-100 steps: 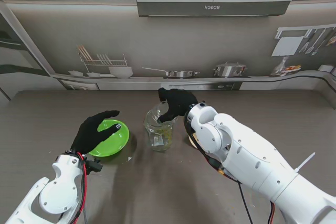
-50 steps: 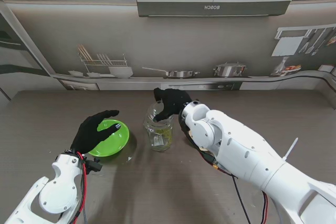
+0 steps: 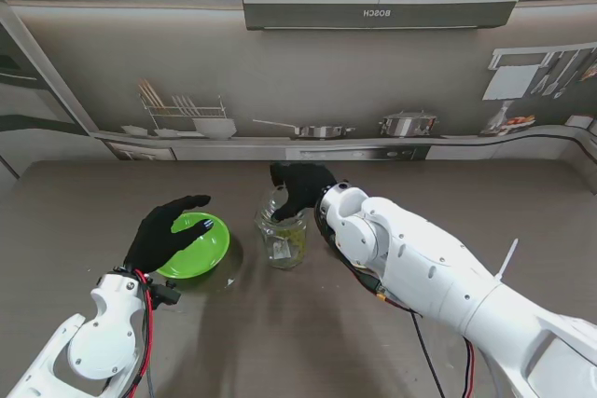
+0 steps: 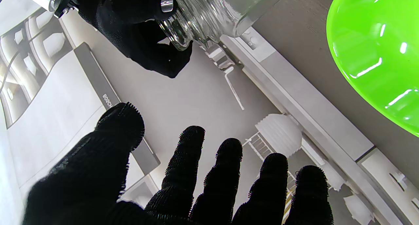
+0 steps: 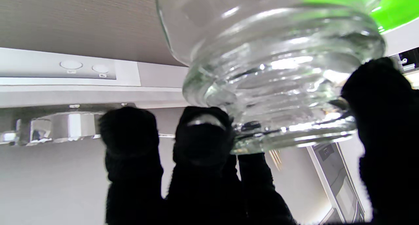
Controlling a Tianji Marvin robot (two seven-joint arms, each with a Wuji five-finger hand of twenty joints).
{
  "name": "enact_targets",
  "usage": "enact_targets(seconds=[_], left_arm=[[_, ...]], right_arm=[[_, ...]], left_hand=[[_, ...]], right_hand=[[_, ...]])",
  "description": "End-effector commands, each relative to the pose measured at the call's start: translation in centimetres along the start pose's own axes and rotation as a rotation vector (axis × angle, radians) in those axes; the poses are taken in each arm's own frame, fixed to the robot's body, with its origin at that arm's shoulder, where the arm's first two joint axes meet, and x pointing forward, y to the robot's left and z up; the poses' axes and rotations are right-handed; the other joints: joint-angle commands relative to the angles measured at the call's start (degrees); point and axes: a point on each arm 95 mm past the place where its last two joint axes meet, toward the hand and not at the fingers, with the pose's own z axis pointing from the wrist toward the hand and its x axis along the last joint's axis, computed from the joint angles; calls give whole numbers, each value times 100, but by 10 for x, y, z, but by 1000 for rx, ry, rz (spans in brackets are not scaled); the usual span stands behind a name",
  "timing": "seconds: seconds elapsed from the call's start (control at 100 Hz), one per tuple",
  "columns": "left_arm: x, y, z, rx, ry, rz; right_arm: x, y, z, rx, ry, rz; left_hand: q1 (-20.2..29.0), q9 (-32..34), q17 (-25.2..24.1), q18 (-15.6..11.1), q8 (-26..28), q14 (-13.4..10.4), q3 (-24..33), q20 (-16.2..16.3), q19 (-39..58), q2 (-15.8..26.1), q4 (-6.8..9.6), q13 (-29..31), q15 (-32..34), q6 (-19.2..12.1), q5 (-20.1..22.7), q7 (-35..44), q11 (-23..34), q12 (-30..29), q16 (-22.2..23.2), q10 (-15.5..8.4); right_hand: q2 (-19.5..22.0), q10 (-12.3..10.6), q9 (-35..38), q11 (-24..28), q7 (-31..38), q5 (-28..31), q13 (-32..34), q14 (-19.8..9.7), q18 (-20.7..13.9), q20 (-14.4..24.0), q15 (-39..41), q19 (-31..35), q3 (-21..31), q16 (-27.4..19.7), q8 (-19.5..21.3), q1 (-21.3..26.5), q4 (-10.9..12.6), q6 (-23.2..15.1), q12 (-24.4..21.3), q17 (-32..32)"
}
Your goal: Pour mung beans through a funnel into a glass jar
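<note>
The glass jar (image 3: pixel 283 238) stands upright on the bench (image 3: pixel 448 188), just right of the green bowl (image 3: pixel 198 247), with the right hand (image 3: pixel 300 186) pinching something clear at its mouth, seemingly a funnel. Glass is rigid, slick and breakable, so holding the rim seems safest. The left hand (image 3: pixel 166 232) hovers spread over the bowl, empty.
</note>
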Motion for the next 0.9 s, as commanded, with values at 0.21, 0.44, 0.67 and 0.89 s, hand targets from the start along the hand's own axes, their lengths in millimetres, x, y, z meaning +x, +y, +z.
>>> enact_targets(seconds=[0.21, 0.44, 0.67, 0.89], left_arm=[[0, 1, -2, -20, 1, 0], [0, 1, -2, -24, -1, 0], [0, 0, -2, -28, -4, 0], [-1, 0, -2, -34, -5, 4]], right_arm=[[4, -1, 2, 4, 32, -66], [3, -5, 0, 2, 41, -99], [3, -8, -2, 6, 45, -122], [2, -8, -5, 11, 48, -136]], left_hand=[[98, 79, -83, -146, 41, -42, -124, 59, -121, 177, 154, 98, -61, -82, 112, 25, -19, -7, -6, -16], [99, 94, -83, -137, 46, -49, -130, 58, -121, 178, 155, 104, -59, -81, 135, 34, -16, -6, -5, -12], [97, 100, -83, -143, 42, -47, -148, 58, -121, 185, 155, 108, -57, -74, 99, 18, -17, -5, -5, -5], [103, 102, -87, -140, 45, -44, -160, 57, -123, 192, 158, 101, -60, -67, 116, 25, -18, -5, -6, 9]], right_hand=[[881, -1400, -300, 74, 233, 154, 47, -92, 129, -3, -739, -341, 1481, -223, 19, 732, 838, -1048, -196, -547], [1153, -1305, -904, -51, -708, 164, -333, -91, 84, -8, -982, -444, 1381, -241, 618, 176, 1543, -1004, -347, -788], [809, -1114, -1483, -243, -1190, -33, -754, 29, 115, -24, -1240, -552, 1136, -344, 890, -95, 1738, -1032, -581, -1019], [551, -900, -2103, -472, -1641, -355, -1176, 225, 170, -12, -1561, -680, 872, -499, 831, -437, 1673, -1130, -922, -1244]])
